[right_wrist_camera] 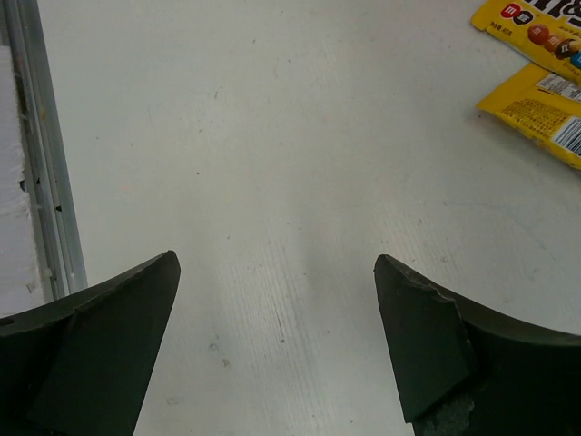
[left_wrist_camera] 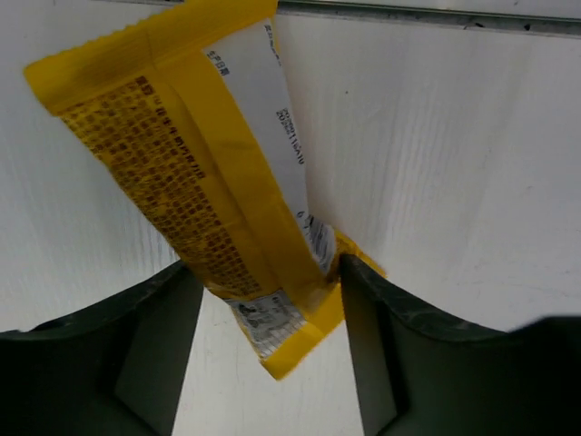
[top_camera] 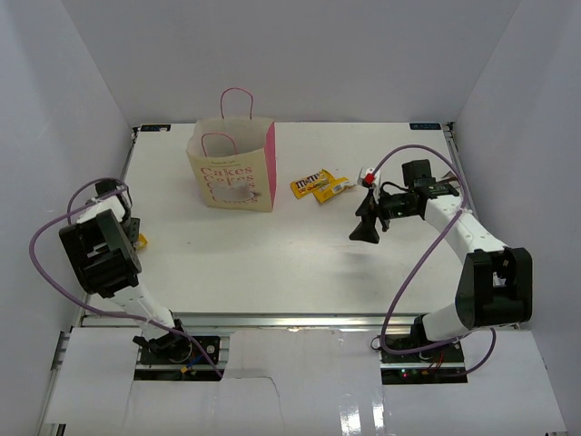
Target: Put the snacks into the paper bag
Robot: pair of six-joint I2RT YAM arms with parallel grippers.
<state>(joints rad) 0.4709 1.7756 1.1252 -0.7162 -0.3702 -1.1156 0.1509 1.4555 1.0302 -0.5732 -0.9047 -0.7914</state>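
Note:
The cream paper bag (top_camera: 231, 177) with "Cakes" lettering and a pink side stands upright at the back left, its mouth open. Two yellow candy packets (top_camera: 320, 185) lie flat to its right; they also show at the top right of the right wrist view (right_wrist_camera: 536, 54). My left gripper (top_camera: 136, 238) is at the table's left edge, its jaws still open but closing across the width of another yellow candy packet (left_wrist_camera: 200, 173). My right gripper (top_camera: 367, 229) is open and empty above bare table (right_wrist_camera: 277, 263), in front of the two packets. The purple packets are out of view.
White walls enclose the table on three sides. A metal rail (left_wrist_camera: 427, 18) runs along the left table edge just beyond the packet between my left jaws. Another rail (right_wrist_camera: 41, 163) shows at the left of the right wrist view.

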